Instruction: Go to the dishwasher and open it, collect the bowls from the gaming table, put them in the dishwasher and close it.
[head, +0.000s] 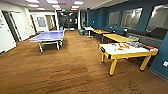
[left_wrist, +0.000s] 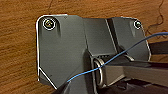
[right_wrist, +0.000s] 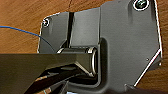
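Still early days I reckon: the yellow-rimmed, white-topped gaming bench (head: 127, 51) sits off to the right on the brown wood-look floor (head: 62, 72), small colourful bowls (head: 123, 46) uncollected near its far edge, can't tell either end effector's state.

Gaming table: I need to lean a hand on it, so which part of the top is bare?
On the gaming table, the near-left white end looks bare. The middle and far-right end are crowded with the bowls and flat boxes.
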